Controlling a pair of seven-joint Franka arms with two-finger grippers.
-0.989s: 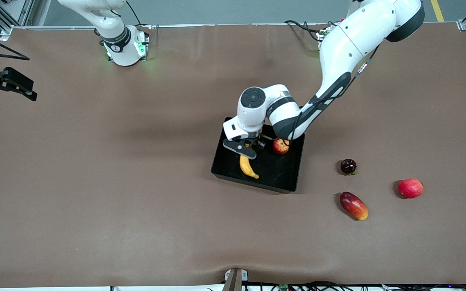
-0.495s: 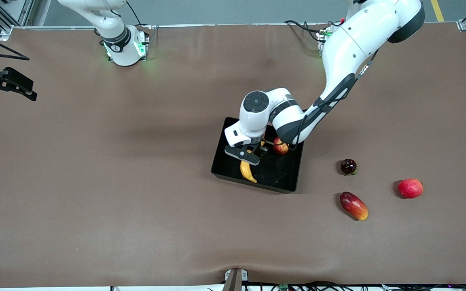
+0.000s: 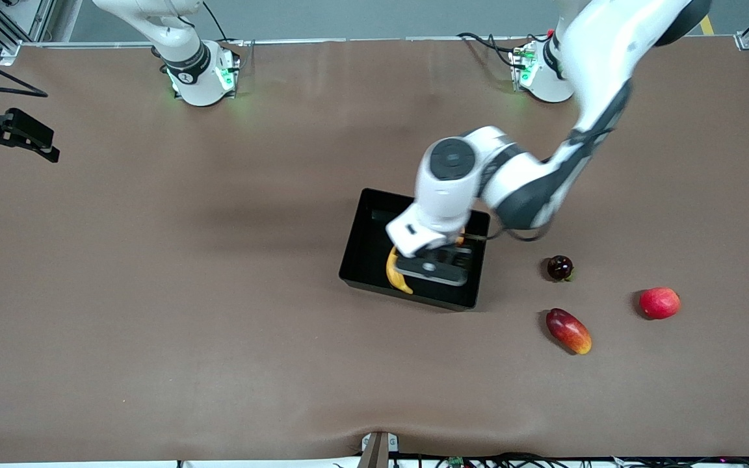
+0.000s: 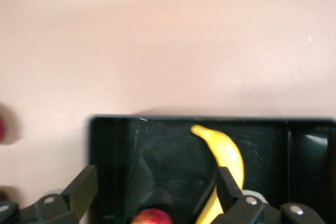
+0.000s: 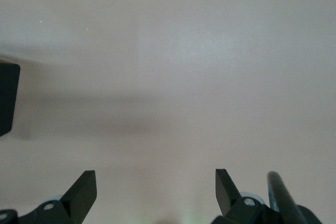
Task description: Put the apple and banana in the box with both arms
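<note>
The black box (image 3: 363, 227) sits mid-table. The yellow banana (image 3: 394, 273) lies in it near the wall closest to the front camera; it also shows in the left wrist view (image 4: 227, 155). The apple (image 4: 154, 217) lies in the box (image 4: 115, 145) below my left gripper; the left arm hides it in the front view. My left gripper (image 3: 432, 269) hangs above the box, open and empty (image 4: 156, 187). My right gripper (image 5: 155, 190) is open and empty over bare table, and its arm waits.
A dark round fruit (image 3: 560, 267), an oblong red-and-yellow mango (image 3: 568, 330) and an evenly red round fruit (image 3: 659, 303) lie on the brown table toward the left arm's end. My black right gripper hangs at the right arm's end.
My left gripper has let go of the banana, risen and swung toward the left arm's end of the box. The banana now lies free in the box. The right arm has not moved.
</note>
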